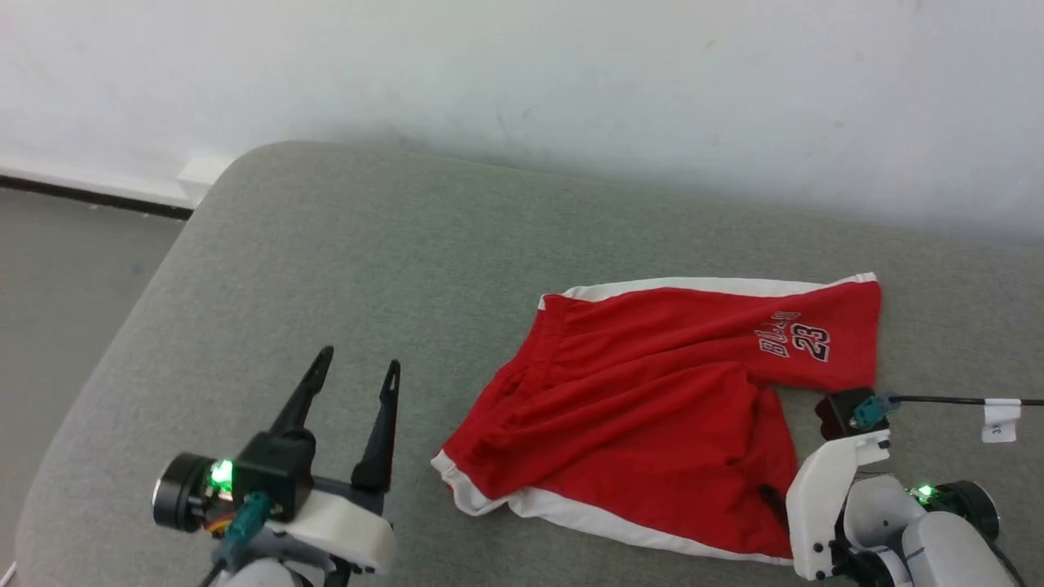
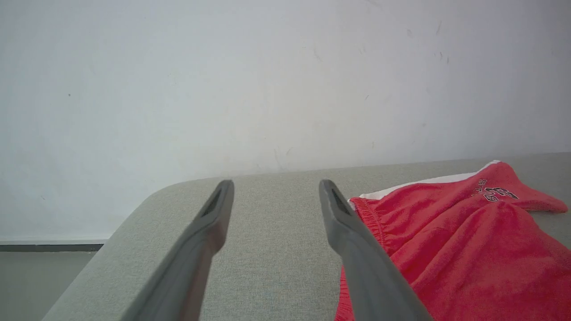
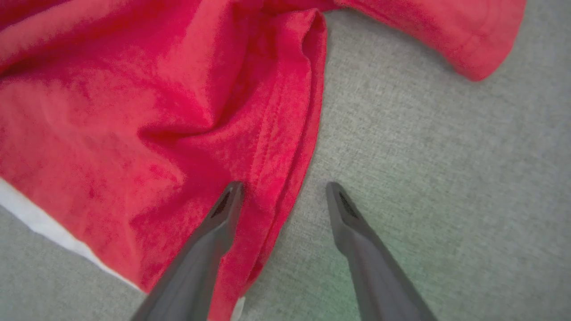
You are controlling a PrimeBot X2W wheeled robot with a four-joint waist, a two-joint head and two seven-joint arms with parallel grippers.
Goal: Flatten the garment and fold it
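A grey padded surface [image 1: 326,244] lies below a white wall [image 1: 522,65]; a strip of floor [image 1: 65,269] shows at 9 o'clock in the head view.

At 7 o'clock in that view, the left gripper [image 1: 360,363] points up toward 12 o'clock; its two dark fingers are spread wide apart with bare grey padding between them; it grasps nothing and stands clear of the cloth. In the left wrist view, the garment's gathered waistband sits just beside the finger at 3 o'clock.

The garment [image 1: 652,408], red shorts with white side stripes, lies on the surface at about 4 o'clock from the centre of the head view; the waistband faces 9 o'clock and the legs run toward 3 o'clock; the far leg lies fairly flat and carries white "23" lettering [image 1: 809,340]; the near leg is creased and bunched.

At 5 o'clock, the right gripper [image 3: 284,187] is at the near leg's hem; its jaws are released and wide; in the right wrist view one finger is over red fabric and the other over grey padding, with the hem edge running between them; nothing is pinched, and whether the tips touch the cloth cannot be told.

A dark cable with a white tag [image 1: 1001,416] runs off toward 3 o'clock.
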